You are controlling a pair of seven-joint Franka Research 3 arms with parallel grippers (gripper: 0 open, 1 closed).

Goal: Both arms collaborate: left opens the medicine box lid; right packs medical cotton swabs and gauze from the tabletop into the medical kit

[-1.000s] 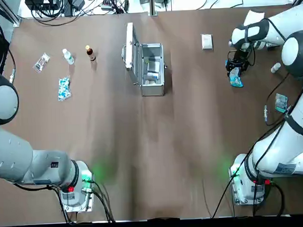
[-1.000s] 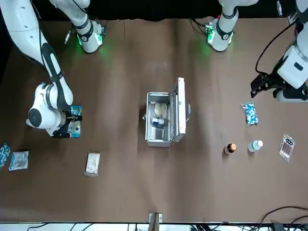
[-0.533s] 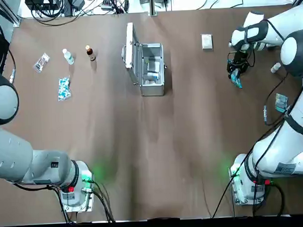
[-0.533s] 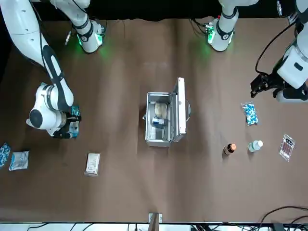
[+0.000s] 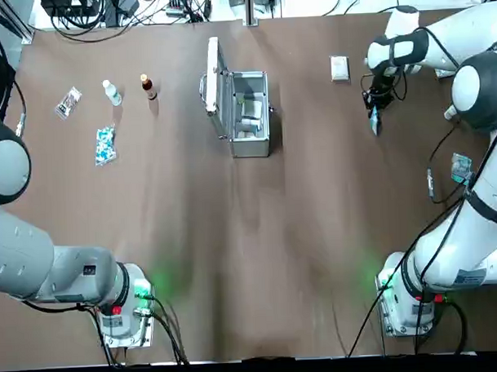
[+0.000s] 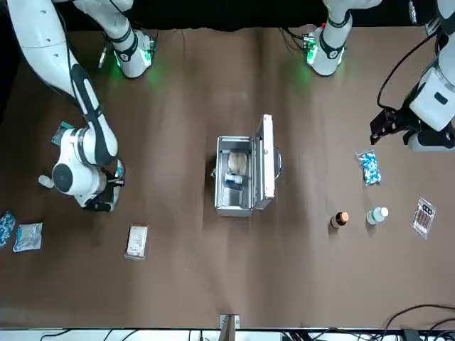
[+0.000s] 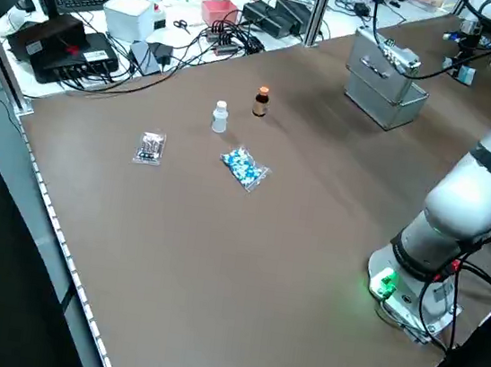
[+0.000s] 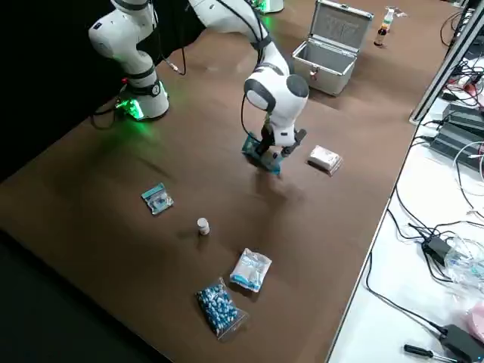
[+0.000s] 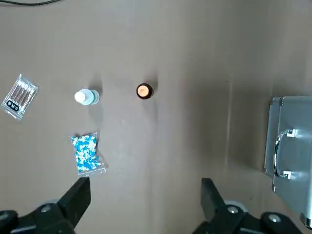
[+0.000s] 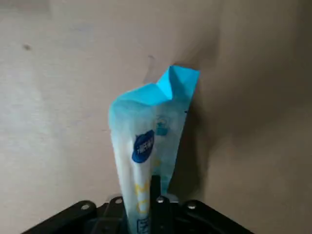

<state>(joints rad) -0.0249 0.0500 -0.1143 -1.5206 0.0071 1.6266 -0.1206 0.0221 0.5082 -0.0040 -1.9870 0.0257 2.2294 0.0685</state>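
Right gripper [image 10: 155, 192], on the medical kit's [image 5: 250, 121] right, pinching the medical cotton swabs [image 10: 146, 141], held above the tabletop [image 5: 259, 259]; open kit lies leftward of them; left gripper [image 9: 146, 195], on the kit's left, fingers spread.

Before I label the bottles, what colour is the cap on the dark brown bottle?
Pale orange, clearest in the left wrist view.

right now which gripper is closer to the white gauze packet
Right: the right gripper holds the teal packet just to the right of the gauze. The left gripper is far off, beyond the case.
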